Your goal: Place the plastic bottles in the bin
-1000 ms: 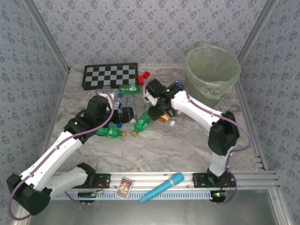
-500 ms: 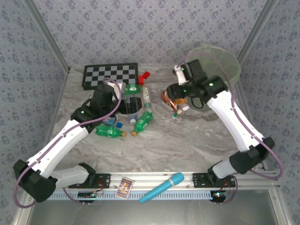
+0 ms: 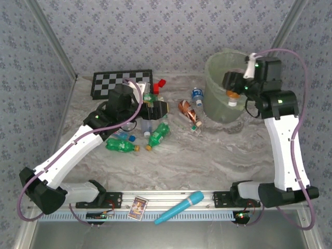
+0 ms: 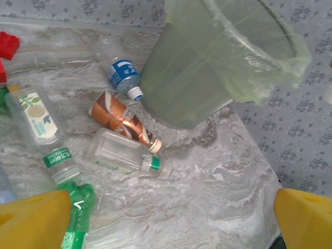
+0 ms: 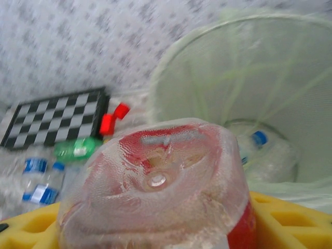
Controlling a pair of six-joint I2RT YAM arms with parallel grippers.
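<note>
Your right pincer (image 3: 232,91) is clamped on a clear bottle with a red label (image 5: 155,197), whose dimpled base faces the wrist camera with a yellow finger (image 5: 282,218) on either side of it. Just ahead of and below that pincer opens the bin (image 5: 207,62), and a blue-capped bottle (image 5: 262,148) lies at its bottom, so I judge this one is close to release. It looks empty and thin-walled, which would make it light, easy to crush and probably slick, so squeeze it gently. Your left pincer (image 4: 166,220) hangs with its jaws spread wide and nothing between them. Closest to it, beside one finger, lies a green bottle (image 4: 78,220). A little further out is a clear bottle with a green cap (image 4: 122,153), with a copper-brown bottle (image 4: 116,115) just beside it. Furthest out, a blue-labelled bottle (image 4: 123,75) lies near the bin's wall. All of these will likely roll, so take one across the middle of its body, jaws crosswise to its length, not at the narrow cap.
</note>
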